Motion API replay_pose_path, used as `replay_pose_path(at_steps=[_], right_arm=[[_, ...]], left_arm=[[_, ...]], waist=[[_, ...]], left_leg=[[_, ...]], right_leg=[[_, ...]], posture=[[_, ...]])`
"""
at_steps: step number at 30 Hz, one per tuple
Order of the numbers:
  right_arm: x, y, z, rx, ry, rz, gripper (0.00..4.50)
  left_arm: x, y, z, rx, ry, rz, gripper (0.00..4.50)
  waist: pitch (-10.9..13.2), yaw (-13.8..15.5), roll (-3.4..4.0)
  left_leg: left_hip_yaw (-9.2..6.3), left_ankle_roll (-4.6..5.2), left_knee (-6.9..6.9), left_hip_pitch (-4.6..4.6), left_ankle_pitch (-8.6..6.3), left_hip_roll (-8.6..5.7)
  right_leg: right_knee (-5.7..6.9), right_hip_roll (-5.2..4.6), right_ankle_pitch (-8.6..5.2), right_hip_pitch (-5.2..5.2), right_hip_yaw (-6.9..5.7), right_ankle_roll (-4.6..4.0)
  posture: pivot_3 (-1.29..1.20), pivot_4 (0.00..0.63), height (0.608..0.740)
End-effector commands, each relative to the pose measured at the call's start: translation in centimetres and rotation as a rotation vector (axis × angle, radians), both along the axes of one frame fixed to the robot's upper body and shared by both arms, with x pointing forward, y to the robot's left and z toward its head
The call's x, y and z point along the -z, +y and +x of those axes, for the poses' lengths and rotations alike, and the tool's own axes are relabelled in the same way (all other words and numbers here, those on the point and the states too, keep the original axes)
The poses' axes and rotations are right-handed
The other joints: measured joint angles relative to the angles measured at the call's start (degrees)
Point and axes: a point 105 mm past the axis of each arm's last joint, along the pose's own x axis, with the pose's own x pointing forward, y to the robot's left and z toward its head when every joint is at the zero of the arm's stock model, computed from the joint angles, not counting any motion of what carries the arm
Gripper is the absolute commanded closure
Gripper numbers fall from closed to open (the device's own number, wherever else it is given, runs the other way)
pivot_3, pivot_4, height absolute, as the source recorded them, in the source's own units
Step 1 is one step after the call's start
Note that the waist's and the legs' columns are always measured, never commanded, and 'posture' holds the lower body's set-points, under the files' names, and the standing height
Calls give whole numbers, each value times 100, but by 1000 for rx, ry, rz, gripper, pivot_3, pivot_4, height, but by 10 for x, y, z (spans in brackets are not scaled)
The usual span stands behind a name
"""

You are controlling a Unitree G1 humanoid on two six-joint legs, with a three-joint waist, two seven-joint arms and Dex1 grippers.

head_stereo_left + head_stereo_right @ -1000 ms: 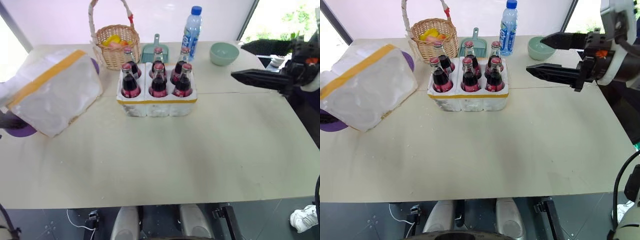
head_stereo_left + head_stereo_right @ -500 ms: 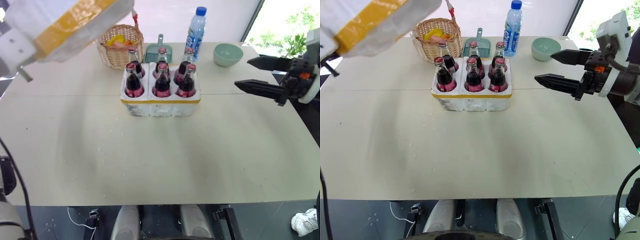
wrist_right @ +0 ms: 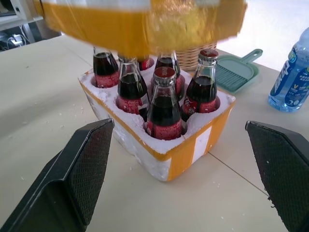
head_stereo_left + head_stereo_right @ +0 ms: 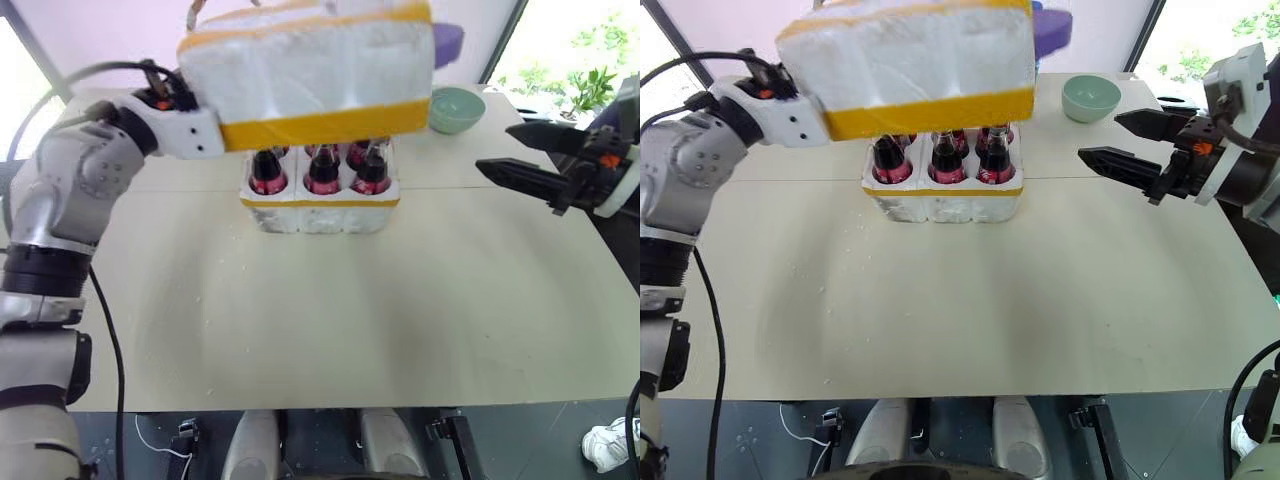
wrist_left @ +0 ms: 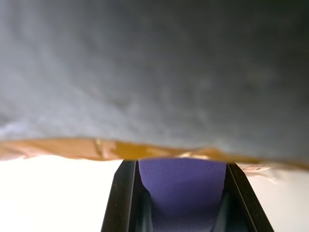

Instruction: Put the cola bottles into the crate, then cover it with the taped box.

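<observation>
The taped box (image 4: 310, 70), a white styrofoam shell with a yellow tape band, hangs in the air just above the crate (image 4: 320, 212). It hides the necks of the cola bottles (image 3: 164, 104). Several bottles stand in the holes of the white, yellow-banded crate. My left gripper (image 5: 181, 165) is shut on the box's left end; its black fingers run under the taped rim, with something purple between them. My right gripper (image 4: 1100, 136) hovers open to the right of the crate, pointing toward it, holding nothing.
A green bowl (image 4: 455, 108) sits at the back right of the beige table (image 4: 400, 320). Behind the crate are a wicker basket (image 3: 193, 55), a teal dustpan (image 3: 236, 72) and a blue water bottle (image 3: 292, 77). A purple thing (image 4: 447, 40) shows behind the box's right end.
My left arm has swung the taped box from the upper left to the right, over the crate, rolling it so that its tape band faces front. The right gripper has drifted a little.
</observation>
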Motion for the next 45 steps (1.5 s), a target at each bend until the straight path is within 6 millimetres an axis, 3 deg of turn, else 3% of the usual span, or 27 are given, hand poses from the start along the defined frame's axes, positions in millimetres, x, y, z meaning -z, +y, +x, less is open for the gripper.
replay_pose_path(at_steps=[1,9,13,14,15,19,24,26,29,31,32,35,37,40,45], right_arm=[[-13,-1,-10,7,-64,16,0],[-9,-4,-12,44,-63,36,0],[4,-7,-16,58,-28,-18,0],[6,-8,-17,56,-23,-32,0],[7,-9,-18,54,-22,-41,0],[8,-12,-19,57,-23,-59,0],[9,-17,-19,65,-22,-72,0],[10,-18,-19,69,-21,-74,0],[12,-20,-17,69,-18,-73,0],[13,-18,-16,62,-16,-69,0],[13,-18,-15,59,-16,-69,0],[14,-16,-10,47,-18,-70,0],[14,-14,-9,31,-18,-70,0],[15,-10,-8,4,-15,-78,0],[17,-9,-3,-9,-8,-74,0]], left_arm=[[-1,-7,-1,-37,-79,114,4122],[29,-26,8,-2,-84,176,4122],[47,-18,5,-6,-51,163,4122],[50,-15,4,-14,-45,162,3106],[53,-11,2,-19,-41,157,2819],[56,-4,-9,11,-18,99,823],[40,9,-41,158,60,-67,823],[48,13,-63,268,248,-167,823],[73,54,-82,173,728,-445,823],[77,62,-102,202,1007,-652,823],[72,65,-110,225,1096,-739,823],[35,87,-96,249,1060,-1013,823],[13,88,-95,331,1109,-1169,823],[-3,79,-108,454,1228,-1177,823],[15,72,-107,360,1281,-1049,823]], waist=[[0,4,0],[-1,10,0],[-2,9,0],[-2,9,0],[-2,4,0],[-2,7,0],[-3,-4,1],[-4,-24,4],[-5,-40,7],[-4,-59,6],[-4,-71,6],[-2,20,2],[-4,18,0],[-4,-27,0],[-4,-78,4]], left_leg=[[0,0,0,0,0,-1],[-3,0,0,1,0,-1],[-5,0,-1,1,0,-1],[-5,0,-1,3,0,-1],[-5,0,-1,3,0,0],[-5,0,1,4,0,0],[-7,0,-1,4,0,4],[-6,0,-3,7,0,8],[5,0,-8,23,0,15],[6,0,-8,31,0,16],[5,0,-7,31,0,19],[-6,0,0,38,0,11],[-12,0,3,39,0,6],[-11,1,1,37,0,1],[-14,1,-12,37,-1,6]], right_leg=[[0,0,0,1,0,0],[-1,0,0,3,-1,0],[-2,-1,0,4,0,0],[-1,-1,0,6,0,0],[-2,-1,0,7,-1,0],[1,-1,0,7,-1,0],[-2,-2,0,7,-1,0],[-2,-3,0,8,-1,0],[-3,-5,-1,15,-1,-2],[-2,2,-2,21,-1,-4],[-2,4,-2,21,-3,-4],[-4,2,-4,37,-11,-4],[-13,4,-4,49,-16,-1],[-18,0,-4,50,-13,3],[-15,9,-7,40,-14,1]], posture=[[0,150,740],[0,150,740],[0,150,740],[0,150,740],[0,150,740],[0,150,740],[0,150,740],[0,150,740],[0,150,740],[0,150,740],[0,150,740],[0,150,740],[0,150,740],[0,150,740],[0,150,740]])
